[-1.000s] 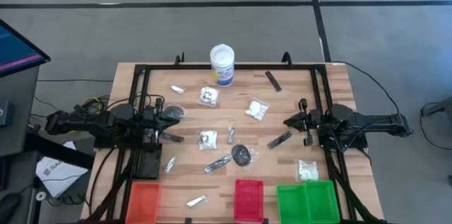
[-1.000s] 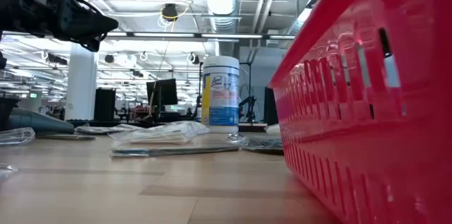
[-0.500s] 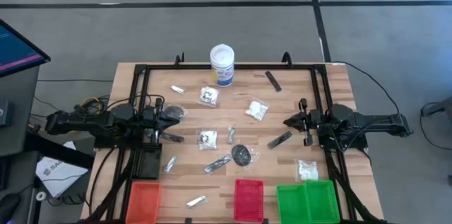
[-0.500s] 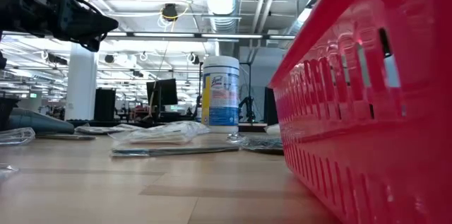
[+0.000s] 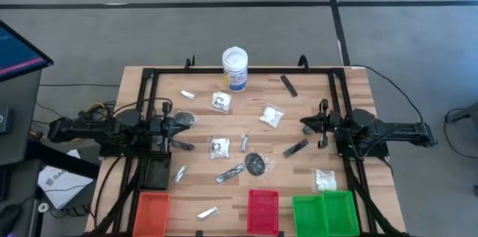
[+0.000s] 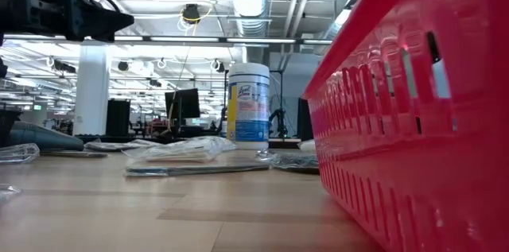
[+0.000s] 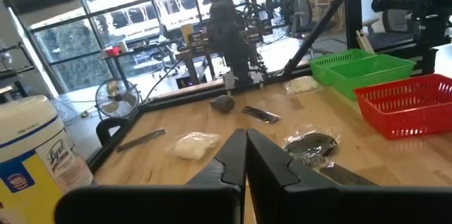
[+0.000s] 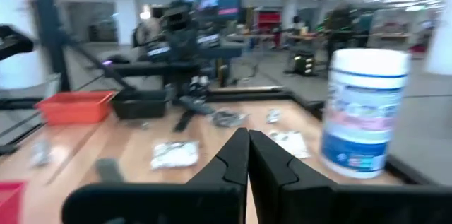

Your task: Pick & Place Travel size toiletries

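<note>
The pale wooden table carries three plastic trays along its near edge, none yet filled. Scattered toiletry packets, black sticks and dark discs lie mid-table. My right gripper has just shifted slightly toward the far edge, fingers pressed together, empty; my left gripper is turning, also closed.

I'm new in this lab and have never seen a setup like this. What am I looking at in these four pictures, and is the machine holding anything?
Two robot arms work at a wooden table. One picture looks straight down, one sits at table height, and two come from cameras on the wrists. The left gripper and right gripper hover at opposite sides, both shut and empty. Small toiletries lie scattered: clear packets, a dark disc, a black stick. A white wipes tub stands at the far edge; an orange tray, a red tray and a green tray line the near edge.
</note>
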Available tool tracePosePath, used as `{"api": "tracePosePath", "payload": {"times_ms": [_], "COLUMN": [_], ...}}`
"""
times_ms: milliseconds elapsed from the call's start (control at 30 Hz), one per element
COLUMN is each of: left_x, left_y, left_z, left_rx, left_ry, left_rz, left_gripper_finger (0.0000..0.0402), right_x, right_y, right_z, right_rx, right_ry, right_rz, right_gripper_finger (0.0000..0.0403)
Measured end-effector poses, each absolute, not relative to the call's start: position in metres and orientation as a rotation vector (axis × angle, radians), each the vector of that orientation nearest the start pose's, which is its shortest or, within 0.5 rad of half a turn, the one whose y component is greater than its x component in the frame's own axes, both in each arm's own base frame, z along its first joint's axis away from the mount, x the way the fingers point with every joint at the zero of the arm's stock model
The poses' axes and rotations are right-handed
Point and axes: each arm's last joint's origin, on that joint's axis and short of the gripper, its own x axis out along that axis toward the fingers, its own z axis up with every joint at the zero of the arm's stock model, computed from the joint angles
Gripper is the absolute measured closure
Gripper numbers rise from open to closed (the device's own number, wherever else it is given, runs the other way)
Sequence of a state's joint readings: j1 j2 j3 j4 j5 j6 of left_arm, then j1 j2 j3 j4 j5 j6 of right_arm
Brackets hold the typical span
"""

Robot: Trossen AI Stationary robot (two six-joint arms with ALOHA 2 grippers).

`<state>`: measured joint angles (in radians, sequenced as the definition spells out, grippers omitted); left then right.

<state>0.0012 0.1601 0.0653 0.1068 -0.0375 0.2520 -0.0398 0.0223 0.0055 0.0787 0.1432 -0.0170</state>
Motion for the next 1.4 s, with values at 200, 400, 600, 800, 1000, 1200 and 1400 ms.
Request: {"api": "tracePosePath", "payload": {"times_ms": [200, 400, 600, 800, 1000, 1200, 1400], "left_x": [0.105, 0.093, 0.081, 0.076, 0.083, 0.114, 0.153], "left_y": [0.002, 0.003, 0.009, 0.013, 0.018, 0.018, 0.02], "left_z": [0.207, 0.242, 0.258, 0.264, 0.282, 0.312, 0.345], "left_rx": [0.208, -0.001, -0.206, -0.352, -0.719, -0.72, -0.568], "left_ry": [-0.247, -0.652, -0.907, -1.05, -1.151, -1.109, -1.054], "left_rz": [0.094, 0.114, 0.273, 0.361, 0.386, 0.396, 0.494], "left_gripper_finger": [0.0399, 0.0399, 0.0399, 0.0399, 0.0399, 0.0399, 0.0399], "right_x": [0.095, 0.087, 0.073, 0.058, 0.05, 0.05, 0.063], "right_y": [-0.016, -0.022, -0.027, -0.028, -0.028, -0.029, -0.032], "right_z": [0.182, 0.202, 0.223, 0.246, 0.265, 0.288, 0.314], "right_rx": [0.007, 0.464, 0.596, 0.582, 0.736, 0.74, 0.713], "right_ry": [-0.175, -0.5, -0.819, -0.991, -1.1, -1.106, -1.026], "right_rz": [-0.333, -0.376, -0.426, -0.419, -0.328, -0.338, -0.358], "right_gripper_finger": [0.0403, 0.0403, 0.0403, 0.0403, 0.0403, 0.0403, 0.0403]}}
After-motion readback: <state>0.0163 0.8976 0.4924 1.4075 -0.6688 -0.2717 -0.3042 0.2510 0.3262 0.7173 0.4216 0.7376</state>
